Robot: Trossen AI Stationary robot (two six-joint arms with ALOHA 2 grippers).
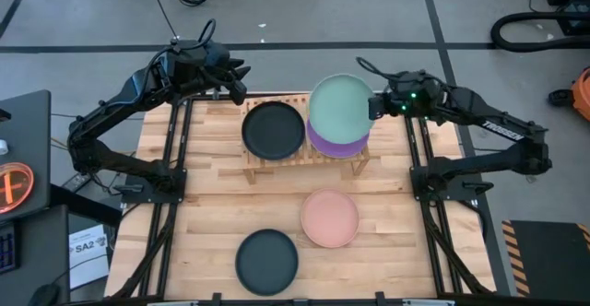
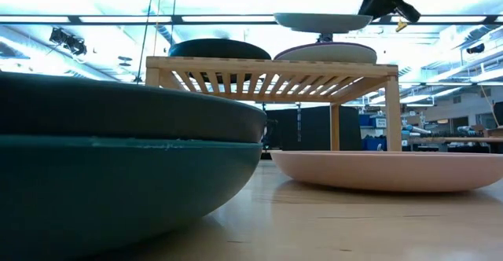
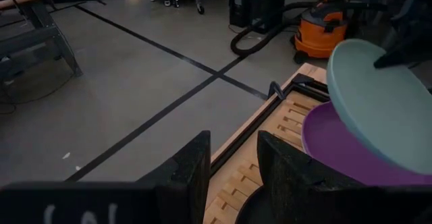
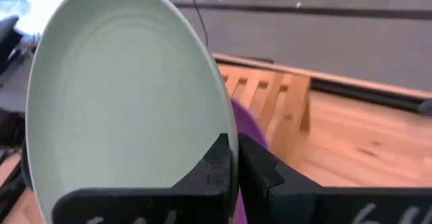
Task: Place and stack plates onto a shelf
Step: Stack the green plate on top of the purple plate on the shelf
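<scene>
The mint green plate (image 1: pixel 339 106) hangs in my right gripper (image 1: pixel 376 105), level above the purple plate (image 1: pixel 337 144), which lies on the right half of the wooden shelf (image 1: pixel 277 164). In the low view the mint plate (image 2: pixel 322 21) floats clear over the purple plate (image 2: pixel 326 53). A charcoal plate (image 1: pixel 273 129) lies flat on the shelf's left half. My left gripper (image 1: pixel 236 87) is open and hovers just beyond that plate's far left rim, touching nothing. A salmon pink plate (image 1: pixel 329 217) rests on the table. My right gripper holds the mint green plate by its right-hand rim (image 4: pixel 226 126), pinched between the two fingers (image 4: pixel 217 164), one above the rim and one below. The fingers come slanting down from the table's right. The plate is lifted clear and roughly level, over the purple plate.
Near the table's near edge a charcoal plate (image 2: pixel 118 108) sits on a dark teal plate (image 2: pixel 118 182); from above the pair shows as one dark disc (image 1: pixel 266 262). Metal rails (image 1: pixel 175 158) run along both table sides. Bare tabletop lies left of the salmon plate.
</scene>
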